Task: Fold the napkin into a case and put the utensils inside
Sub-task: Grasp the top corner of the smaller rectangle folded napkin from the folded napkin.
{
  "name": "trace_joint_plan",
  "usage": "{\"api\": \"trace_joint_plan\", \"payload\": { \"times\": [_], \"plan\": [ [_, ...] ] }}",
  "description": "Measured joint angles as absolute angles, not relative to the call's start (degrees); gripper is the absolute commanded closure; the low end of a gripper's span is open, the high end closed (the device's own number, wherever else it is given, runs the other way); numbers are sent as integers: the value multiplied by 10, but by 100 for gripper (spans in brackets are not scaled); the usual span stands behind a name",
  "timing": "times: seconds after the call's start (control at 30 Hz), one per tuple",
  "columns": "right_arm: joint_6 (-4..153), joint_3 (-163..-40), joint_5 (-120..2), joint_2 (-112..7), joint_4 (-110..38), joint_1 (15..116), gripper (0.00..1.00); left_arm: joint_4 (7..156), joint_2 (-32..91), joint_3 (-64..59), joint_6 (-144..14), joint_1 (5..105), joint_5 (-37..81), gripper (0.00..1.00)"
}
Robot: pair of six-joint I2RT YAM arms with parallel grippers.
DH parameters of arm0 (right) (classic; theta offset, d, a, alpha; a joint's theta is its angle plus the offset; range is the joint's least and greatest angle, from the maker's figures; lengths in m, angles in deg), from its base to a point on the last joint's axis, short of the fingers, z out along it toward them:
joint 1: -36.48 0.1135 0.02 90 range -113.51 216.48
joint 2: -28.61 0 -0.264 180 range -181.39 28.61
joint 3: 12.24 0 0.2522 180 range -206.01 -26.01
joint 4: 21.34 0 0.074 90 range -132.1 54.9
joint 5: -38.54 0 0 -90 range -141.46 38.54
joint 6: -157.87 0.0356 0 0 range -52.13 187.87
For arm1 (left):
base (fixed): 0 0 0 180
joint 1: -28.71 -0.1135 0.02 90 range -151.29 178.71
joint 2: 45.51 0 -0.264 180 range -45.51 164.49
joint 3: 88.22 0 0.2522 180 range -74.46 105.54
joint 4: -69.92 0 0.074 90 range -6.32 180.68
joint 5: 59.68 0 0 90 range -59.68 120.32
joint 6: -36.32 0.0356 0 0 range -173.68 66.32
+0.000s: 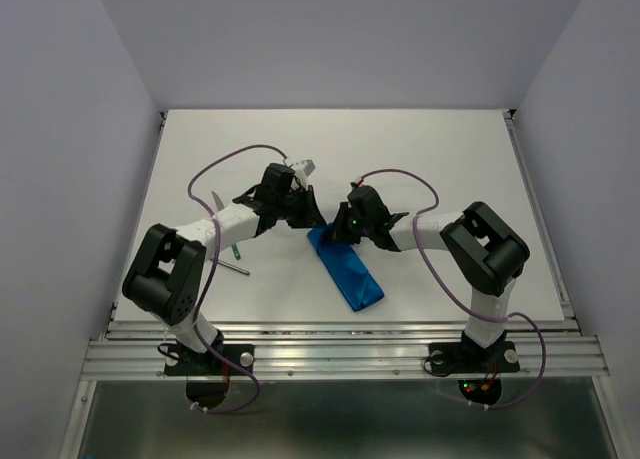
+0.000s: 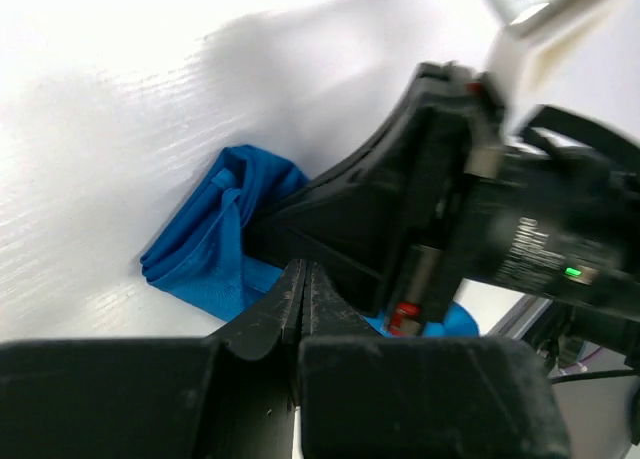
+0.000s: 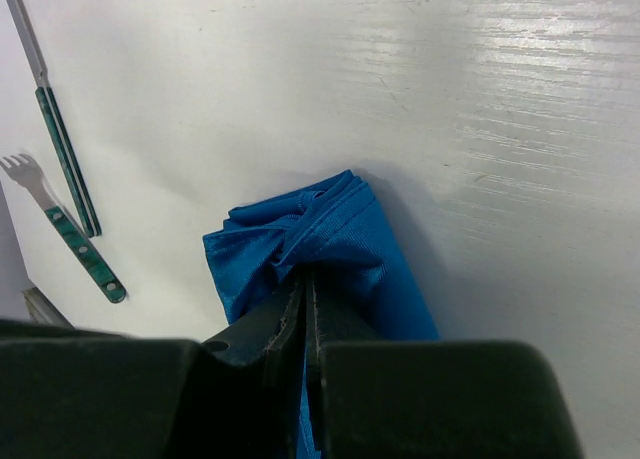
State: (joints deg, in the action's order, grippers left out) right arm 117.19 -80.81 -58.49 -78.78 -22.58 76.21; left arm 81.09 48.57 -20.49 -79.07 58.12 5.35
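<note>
Closest to me in the overhead view stand the two arm bases at the near edge of the white table; both arms bend inward and meet over the far end of the case, a narrow blue packet lying slantwise near the middle. The left gripper and the right gripper are almost touching; from above I cannot tell how their fingers stand. The utensils lie to the left, partly hidden under the left arm.

The left wrist view shows more: its own fingers are pressed together, tips at the cloth's edge; whether cloth is between them I cannot tell; the right gripper comes in from the right side onto the same crumpled end.

Only the right wrist view shows a grip: its fingers are closed on the bunched end of the case; a fork and a knife, both with teal handles, lie side by side well apart from the cloth.
</note>
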Motion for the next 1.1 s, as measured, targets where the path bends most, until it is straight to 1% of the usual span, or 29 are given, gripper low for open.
{"api": "trace_joint_plan", "payload": {
  "times": [0.13,0.23,0.67,1.1],
  "plan": [
    [1172,-808,-585,-788,-226,762,93,809,439,-206,-793,568,67,97],
    [1172,-808,-585,-788,-226,762,93,809,436,-216,-797,554,83,98],
    [1172,-808,-585,-788,-226,762,93,831,495,-230,-801,547,104,98],
    [1174,-808,-585,-788,-226,762,93,822,522,-230,-801,575,95,98]
  ]
}}
